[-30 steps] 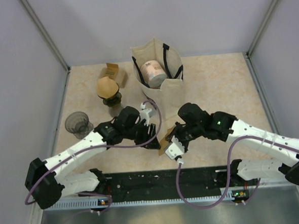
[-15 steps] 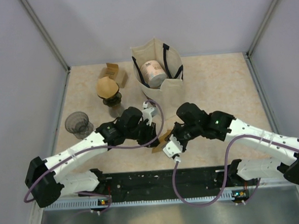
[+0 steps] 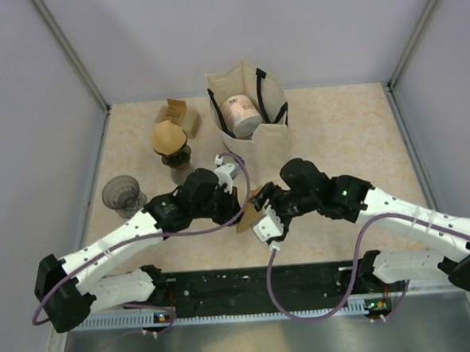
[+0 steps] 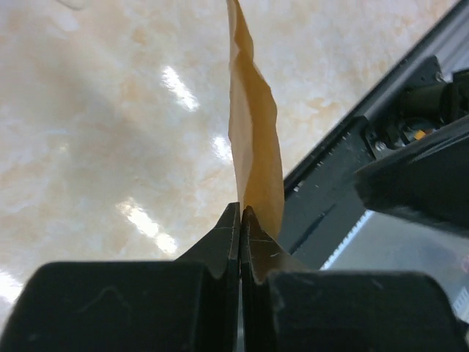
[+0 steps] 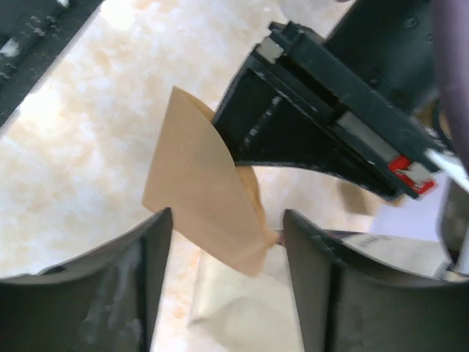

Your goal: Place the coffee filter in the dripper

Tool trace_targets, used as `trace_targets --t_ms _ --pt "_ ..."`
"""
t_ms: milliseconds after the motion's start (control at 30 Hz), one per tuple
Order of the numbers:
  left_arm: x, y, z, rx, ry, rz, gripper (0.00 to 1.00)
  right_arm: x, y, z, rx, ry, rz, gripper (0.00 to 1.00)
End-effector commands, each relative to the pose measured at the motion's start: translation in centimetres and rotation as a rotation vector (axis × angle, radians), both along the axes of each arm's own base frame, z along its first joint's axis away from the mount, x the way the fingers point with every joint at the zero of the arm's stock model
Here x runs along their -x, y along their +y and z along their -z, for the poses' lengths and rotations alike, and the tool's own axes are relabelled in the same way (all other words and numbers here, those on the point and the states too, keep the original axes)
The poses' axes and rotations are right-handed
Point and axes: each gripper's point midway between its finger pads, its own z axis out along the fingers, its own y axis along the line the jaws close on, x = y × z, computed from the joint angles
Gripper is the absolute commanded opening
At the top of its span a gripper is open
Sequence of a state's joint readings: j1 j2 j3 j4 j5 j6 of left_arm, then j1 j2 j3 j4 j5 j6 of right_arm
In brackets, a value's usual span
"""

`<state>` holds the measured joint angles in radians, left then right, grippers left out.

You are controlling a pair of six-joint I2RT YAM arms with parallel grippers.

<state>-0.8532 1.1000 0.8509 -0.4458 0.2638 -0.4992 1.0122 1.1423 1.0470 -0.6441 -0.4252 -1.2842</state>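
The left gripper [image 4: 240, 220] is clamped tight on the filter [image 4: 253, 139]. In the left wrist view its jaws meet with no gap, and the tan paper stands up edge-on from between them. The top of the filter is cut off by the frame, so its full shape cannot be read there.

The right gripper [image 5: 227, 216] is spread wide, one finger on each side of the filter. The paper does not seem to touch either finger, though the lower tip of the cone is partly lost against a pale blur behind it. The black body of the left gripper fills the upper right of that view and hides the part of the filter it pinches.

From above, both wrists crowd together near the middle of the table's [image 3: 336, 138] near edge, and only small slivers of tan paper show between them. Neither pair of fingers can be made out properly from that view. Whether the filter touches the table cannot be told.

The dripper [image 3: 123, 195], a dark ribbed cone, stands by the left edge, well apart from the filter. Farther back on the left a tan cone [image 3: 167, 136] sits on a dark stand, with a small box [image 3: 175, 114] just behind it. A bag [image 3: 261, 138] stands near the middle of the far edge with a roll [image 3: 241, 112] inside, its lower part hidden by the bag's wall.
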Motion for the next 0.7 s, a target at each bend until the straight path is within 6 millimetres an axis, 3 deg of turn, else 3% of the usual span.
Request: trace_targets --t_ms 0,67,167,233,300,333,433,567,667 --pt "-2.9 1.9 -1.4 -0.071 -0.124 -0.161 0.00 -1.4 0.3 -4.2 -0.153 -0.107 0.083 0.99" --pt "-4.5 3.7 -1.3 -0.147 -0.156 -0.277 0.00 -2.5 0.1 -7.2 -0.298 -0.132 0.189 0.99" --pt "-5.6 4.5 -1.5 -0.171 -0.196 -0.346 0.00 -4.4 -1.1 -11.7 -0.610 -0.073 0.429 0.99" --pt "-5.9 4.5 -1.9 -0.155 -0.205 -0.364 0.00 -5.8 -3.2 -14.6 -0.877 0.088 0.656 0.99" --pt "-5.9 4.0 -2.3 -0.129 -0.210 -0.360 0.00 -7.5 -5.7 -15.3 -1.131 0.393 0.936 0.99" --pt "-6.0 3.9 -2.6 -0.117 -0.214 -0.365 0.00 -7.8 -6.3 -14.9 -1.221 0.583 1.046 0.99" --pt "-6.1 3.7 -2.5 -0.125 -0.227 -0.366 0.00 -8.6 -7.0 -12.1 -1.235 0.779 1.262 0.99" --pt "-6.1 3.2 -2.2 -0.163 -0.254 -0.347 0.00 -8.7 -6.7 -6.8 -1.059 0.888 1.515 0.99" --pt "-5.9 2.2 -1.9 -0.177 -0.255 -0.304 0.00 -7.8 -5.1 -4.0 -0.979 1.025 1.550 0.99"
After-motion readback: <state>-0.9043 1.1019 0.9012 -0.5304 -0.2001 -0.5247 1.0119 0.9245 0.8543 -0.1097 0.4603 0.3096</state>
